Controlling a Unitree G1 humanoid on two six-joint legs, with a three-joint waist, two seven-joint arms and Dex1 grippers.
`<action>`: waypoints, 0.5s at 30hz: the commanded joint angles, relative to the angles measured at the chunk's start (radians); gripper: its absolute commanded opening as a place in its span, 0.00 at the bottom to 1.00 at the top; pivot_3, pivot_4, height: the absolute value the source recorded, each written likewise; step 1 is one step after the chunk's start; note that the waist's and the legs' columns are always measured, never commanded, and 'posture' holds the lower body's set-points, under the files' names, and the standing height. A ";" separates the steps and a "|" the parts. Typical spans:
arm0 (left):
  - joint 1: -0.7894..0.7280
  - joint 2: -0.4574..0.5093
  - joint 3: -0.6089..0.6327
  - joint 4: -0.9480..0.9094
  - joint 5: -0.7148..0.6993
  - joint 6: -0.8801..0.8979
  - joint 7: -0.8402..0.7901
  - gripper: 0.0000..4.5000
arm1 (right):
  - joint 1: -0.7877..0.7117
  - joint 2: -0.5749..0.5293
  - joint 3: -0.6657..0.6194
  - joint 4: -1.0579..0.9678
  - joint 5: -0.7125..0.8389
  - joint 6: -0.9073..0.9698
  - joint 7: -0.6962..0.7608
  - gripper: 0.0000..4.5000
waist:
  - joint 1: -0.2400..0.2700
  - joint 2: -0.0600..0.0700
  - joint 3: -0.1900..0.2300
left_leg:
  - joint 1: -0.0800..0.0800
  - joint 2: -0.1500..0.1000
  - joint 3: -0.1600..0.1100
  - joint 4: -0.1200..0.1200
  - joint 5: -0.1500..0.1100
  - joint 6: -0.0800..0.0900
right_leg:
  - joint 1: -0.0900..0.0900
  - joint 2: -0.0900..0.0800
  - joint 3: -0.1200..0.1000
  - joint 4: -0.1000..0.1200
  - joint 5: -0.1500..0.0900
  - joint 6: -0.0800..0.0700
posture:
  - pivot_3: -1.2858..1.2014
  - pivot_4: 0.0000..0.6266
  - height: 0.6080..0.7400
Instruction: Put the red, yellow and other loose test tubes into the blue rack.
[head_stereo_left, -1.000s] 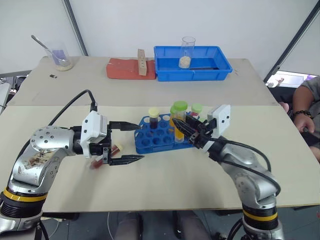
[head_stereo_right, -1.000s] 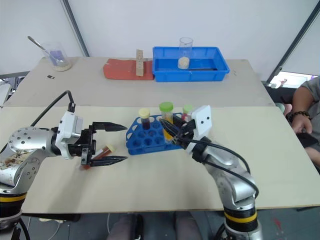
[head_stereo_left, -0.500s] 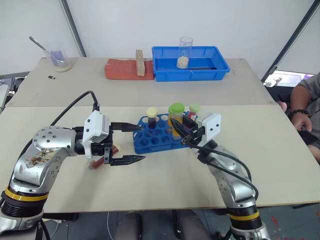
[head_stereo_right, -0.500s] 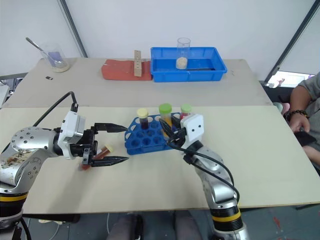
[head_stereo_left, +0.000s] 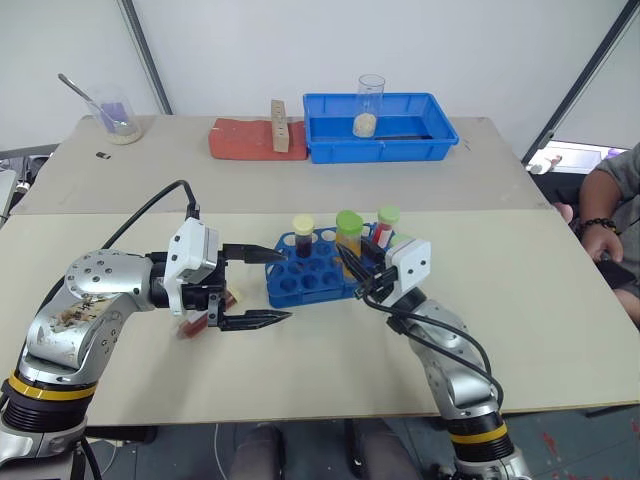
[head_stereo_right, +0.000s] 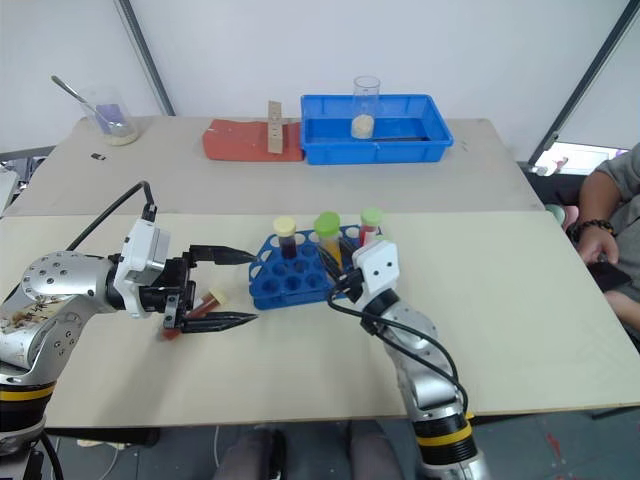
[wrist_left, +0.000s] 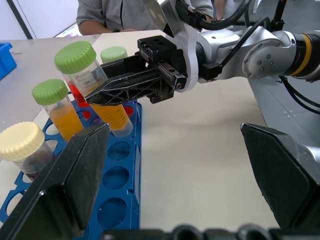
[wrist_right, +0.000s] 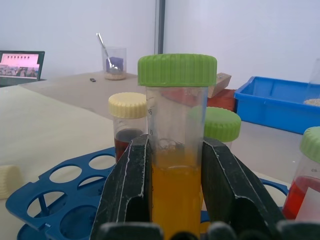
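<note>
Since a second ago our right gripper (head_stereo_left: 352, 268) has come down and in toward the blue rack (head_stereo_left: 318, 277), bringing the yellow tube (head_stereo_left: 349, 240) it pinches lower over the holes, while our left gripper (head_stereo_left: 262, 287) has kept its place. From the left eye view, we hold that tube upright above the rack's near-right holes, which we judge is for a straight drop in; a dark tube with a cream cap (head_stereo_left: 303, 235) and a red tube with a green cap (head_stereo_left: 385, 226) already stand in the rack. Our left gripper hangs spread wide just left of the rack, over a loose red tube (head_stereo_right: 201, 304) lying on the tan table (head_stereo_left: 560, 330), probably waiting its turn. From the left wrist view, the right gripper's fingers (wrist_left: 127, 82) clamp the yellow tube below its green cap. From the right wrist view, the liquid sits between both pads, cap clear above. Behind the rack lie a blue tray (head_stereo_left: 382, 128) holding a beaker, a red mat (head_stereo_left: 240, 137), and a person (head_stereo_left: 612, 215) sits off to the rack's right.
</note>
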 joint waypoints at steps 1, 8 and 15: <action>-0.015 0.007 0.010 -0.032 -0.013 0.003 0.005 1.00 | 0.008 0.015 0.009 0.003 -0.014 -0.050 -0.012 0.22 | 0.000 0.000 0.000 | 0.000 0.000 0.000 0.000 0.000 0.000 | 0.000 0.000 0.000 0.000 0.000 0.000 | 0.52 0.24 1.00; -0.008 0.002 0.011 -0.041 -0.020 0.013 0.022 1.00 | 0.051 0.035 0.008 -0.002 0.010 -0.056 -0.007 0.22 | 0.000 0.000 0.000 | 0.000 0.000 0.000 0.000 0.000 0.000 | 0.000 0.000 0.000 0.000 0.000 0.000 | 0.52 0.24 1.00; -0.003 0.003 0.009 -0.046 -0.018 0.035 0.051 1.00 | 0.077 0.008 -0.008 -0.029 0.048 -0.029 0.026 0.66 | 0.000 0.000 0.000 | 0.000 0.000 0.000 0.000 0.000 0.000 | 0.000 0.000 0.000 0.000 0.000 0.000 | 0.52 0.24 1.00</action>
